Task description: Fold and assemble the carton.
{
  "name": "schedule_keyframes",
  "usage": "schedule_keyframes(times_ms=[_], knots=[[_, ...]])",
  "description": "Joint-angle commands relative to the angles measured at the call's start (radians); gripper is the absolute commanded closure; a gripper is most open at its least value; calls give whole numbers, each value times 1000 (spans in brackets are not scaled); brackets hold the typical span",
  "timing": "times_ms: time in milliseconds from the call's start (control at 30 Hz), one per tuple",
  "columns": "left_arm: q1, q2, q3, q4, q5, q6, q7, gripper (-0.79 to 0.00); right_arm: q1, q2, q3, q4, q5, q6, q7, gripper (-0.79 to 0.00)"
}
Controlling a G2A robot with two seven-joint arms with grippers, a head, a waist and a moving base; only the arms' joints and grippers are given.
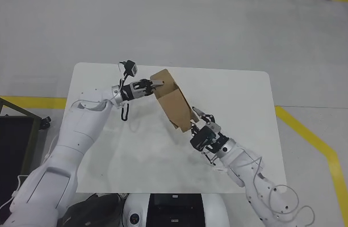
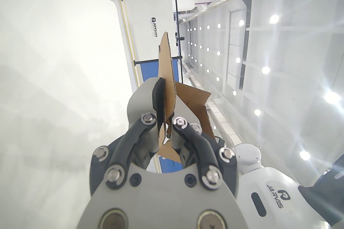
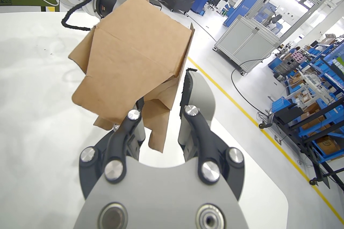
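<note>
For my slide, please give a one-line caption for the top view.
Left gripper pinches one flap of the carton over the white table; right gripper open at its opposite end.

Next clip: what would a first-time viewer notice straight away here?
A brown cardboard carton, half-formed with loose flaps, is tilted over the white table. The left gripper is shut on a flap at its far end, while the right gripper sits open at its near end, with a flap in its gap.
</note>
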Motion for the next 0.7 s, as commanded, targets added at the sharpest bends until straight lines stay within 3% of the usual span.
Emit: schedule_keyframes(times_ms=[0, 667], knots=[[5, 0, -5, -1, -3, 0, 0, 0, -1, 0, 1, 0, 5, 2, -4, -280], [31, -2, -40, -18, -35, 3, -2, 0, -9, -2, 10, 26, 61, 11, -27, -339]])
